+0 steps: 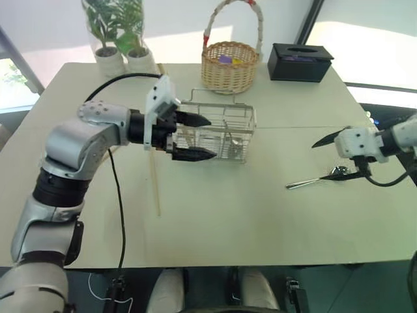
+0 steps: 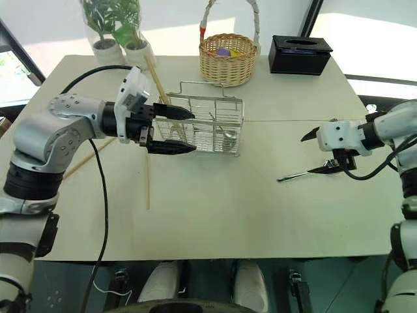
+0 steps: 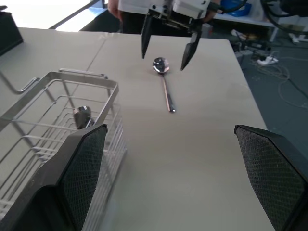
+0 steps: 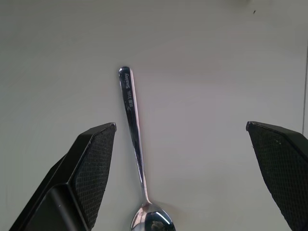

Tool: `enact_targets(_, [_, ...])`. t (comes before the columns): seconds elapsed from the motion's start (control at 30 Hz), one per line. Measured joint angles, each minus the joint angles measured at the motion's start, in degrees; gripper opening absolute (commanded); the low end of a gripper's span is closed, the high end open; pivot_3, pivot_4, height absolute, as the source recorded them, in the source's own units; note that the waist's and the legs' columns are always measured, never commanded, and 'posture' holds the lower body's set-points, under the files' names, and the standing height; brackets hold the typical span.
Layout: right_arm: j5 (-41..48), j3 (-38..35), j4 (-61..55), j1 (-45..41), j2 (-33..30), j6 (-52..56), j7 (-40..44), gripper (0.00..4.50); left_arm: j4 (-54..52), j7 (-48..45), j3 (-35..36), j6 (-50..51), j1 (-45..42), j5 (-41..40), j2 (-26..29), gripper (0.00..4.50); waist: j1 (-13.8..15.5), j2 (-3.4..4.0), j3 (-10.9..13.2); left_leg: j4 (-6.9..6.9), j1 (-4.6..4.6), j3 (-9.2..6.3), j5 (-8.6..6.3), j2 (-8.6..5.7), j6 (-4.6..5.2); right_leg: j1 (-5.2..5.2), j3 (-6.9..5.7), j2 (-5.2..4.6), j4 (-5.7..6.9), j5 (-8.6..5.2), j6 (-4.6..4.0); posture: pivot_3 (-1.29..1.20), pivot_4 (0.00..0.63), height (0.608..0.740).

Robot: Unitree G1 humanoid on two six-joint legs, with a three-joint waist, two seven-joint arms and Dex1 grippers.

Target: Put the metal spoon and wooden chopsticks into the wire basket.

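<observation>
The metal spoon [image 1: 318,180] lies flat on the table at the right, its bowl toward the right edge. My right gripper [image 1: 337,158] hangs open just above the bowl, and its fingers [image 4: 91,168] straddle the spoon [image 4: 134,144]. The wire basket [image 1: 225,130] stands mid-table, with a metal utensil [image 3: 82,115] inside it. My left gripper [image 1: 194,137] is open and empty beside the basket's left end, pointing right. One wooden chopstick [image 1: 155,186] lies on the table below it. Another chopstick [image 2: 88,161] lies slanted under the left arm. A third stick [image 2: 156,78] leans up by the basket's left end.
A round wicker basket [image 1: 228,65] with a tall hoop handle and a black tissue box [image 1: 300,62] stand at the back. Two potted plants [image 1: 120,55] sit at the back left. A black cable [image 1: 118,195] hangs from the left arm over the table's front.
</observation>
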Motion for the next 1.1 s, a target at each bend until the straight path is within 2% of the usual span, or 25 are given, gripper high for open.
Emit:
enact_targets(0.23, [-7.7,5.2,11.7,-5.7,3.3,-5.6,0.4,4.50,4.1,-2.6,-3.3,0.7,-3.4,1.6,-4.3,4.48,-0.2,0.02,0.0,0.40,0.05,0.00,0.01,0.00,-0.02,-0.01,0.10,-0.01,0.56,0.00,0.00,0.00,0.150,0.712])
enact_targets(0.43, [-14.6,8.3,18.0,-6.8,5.8,-8.1,-6.3,4.50,3.9,-3.2,-3.7,0.7,-3.9,2.7,-4.8,4.48,-0.4,0.02,0.1,0.59,0.05,-0.01,-0.05,0.01,0.08,0.01,0.17,-0.01,0.68,-0.01,-0.01,0.00,0.150,0.712])
enact_targets(0.63, [-18.7,9.7,21.7,-8.2,8.2,-8.1,-12.8,4.50,3.6,-3.3,-3.6,1.2,-3.9,2.8,-3.5,4.48,-0.7,0.02,0.1,0.62,0.06,-0.01,-0.04,0.01,0.07,0.02,0.21,-0.01,0.72,0.00,-0.01,0.00,0.150,0.712])
enact_targets(0.9, [-19.4,9.6,23.9,-10.0,10.1,-6.1,-13.4,4.50,0.9,-8.2,-4.7,5.5,-2.6,2.5,0.8,4.48,-1.6,0.00,0.1,0.60,0.19,-0.01,-0.10,0.01,0.17,0.06,0.25,0.01,0.78,-0.01,-0.02,0.00,0.150,0.712])
enact_targets(1.1, [-19.4,9.6,24.3,-10.4,10.6,-5.3,-13.0,4.50,5.4,-10.3,-7.5,12.6,-3.6,2.4,1.2,4.48,-1.6,0.00,0.1,0.59,0.21,0.00,-0.13,0.01,0.23,0.06,0.29,0.02,0.80,-0.01,-0.01,0.00,0.150,0.712])
